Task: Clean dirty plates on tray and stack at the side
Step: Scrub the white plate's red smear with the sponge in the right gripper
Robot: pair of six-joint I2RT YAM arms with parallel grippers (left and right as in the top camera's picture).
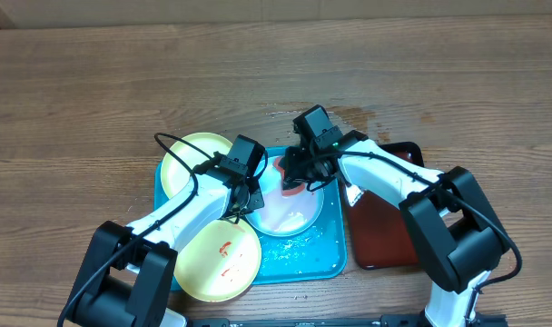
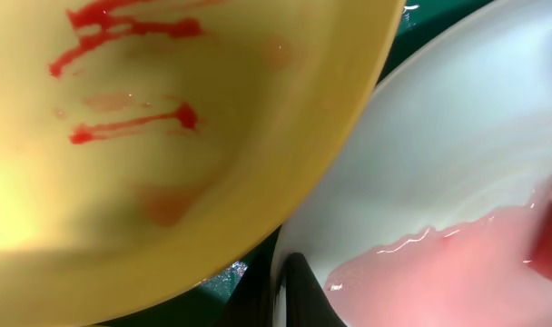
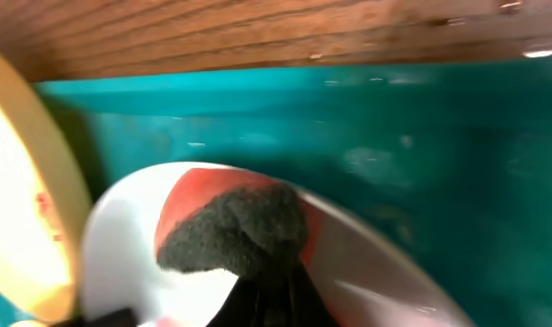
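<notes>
Table (image 1: 94, 82) carries blue tray (image 1: 321, 259). Mint-white plate (image 1: 290, 216) sits at tray centre with pink liquid pooled in it. Smeared yellow plate (image 1: 220, 259) overhangs tray's front-left edge, other yellow plate (image 1: 196, 156) its back-left corner. Left end effector (image 2: 276, 292) is pinched tight on white plate's rim, likely to steady it. Right end effector (image 3: 262, 286) is clamped on sponge (image 3: 235, 227), pressed to that plate for scrubbing. No stack yet beside tray.
</notes>
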